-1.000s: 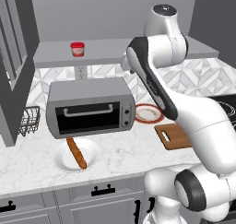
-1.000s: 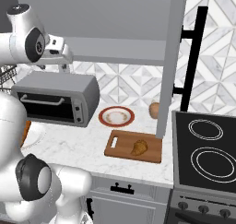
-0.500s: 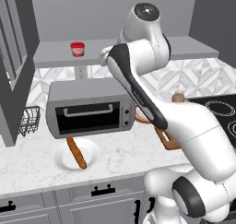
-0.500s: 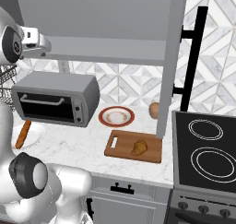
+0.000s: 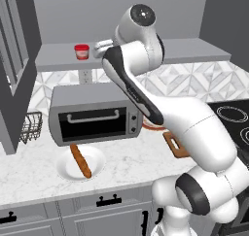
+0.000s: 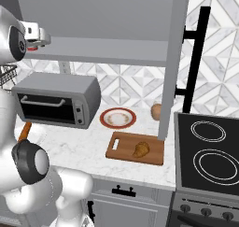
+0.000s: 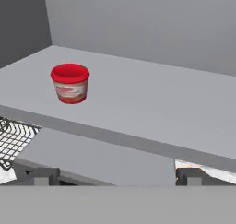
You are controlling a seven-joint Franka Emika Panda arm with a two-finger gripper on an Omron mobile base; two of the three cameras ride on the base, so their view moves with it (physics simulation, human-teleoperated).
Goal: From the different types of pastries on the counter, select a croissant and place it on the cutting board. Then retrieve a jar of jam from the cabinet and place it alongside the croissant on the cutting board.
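Counter point(image 6: 84, 149): white marble with grey veins, carrying the oven, plates and board.
Cabinet point(image 5: 58, 60): grey open shelf over the oven; the jar stands on its flat ledge.
Oven point(image 5: 95, 114): grey toaster oven on the counter, under the ledge.
Board point(image 6: 122, 146): brown wood, handle hole at its left end, right of the oven.
Plate point(image 6: 118, 117): round, red-rimmed, behind the board.
Baguette point(image 5: 80, 160): long, brown, lying on a white plate in front of the oven.
Croissant point(image 6: 140, 149): golden-brown, resting on the board.
Jar point(image 7: 70, 83): red lid, upright on the ledge, well ahead of my fingertips and off to one side.
Gripper point(image 5: 100, 49): mine, level with the ledge, near the jar, not touching it; tips set wide apart, holding nothing.
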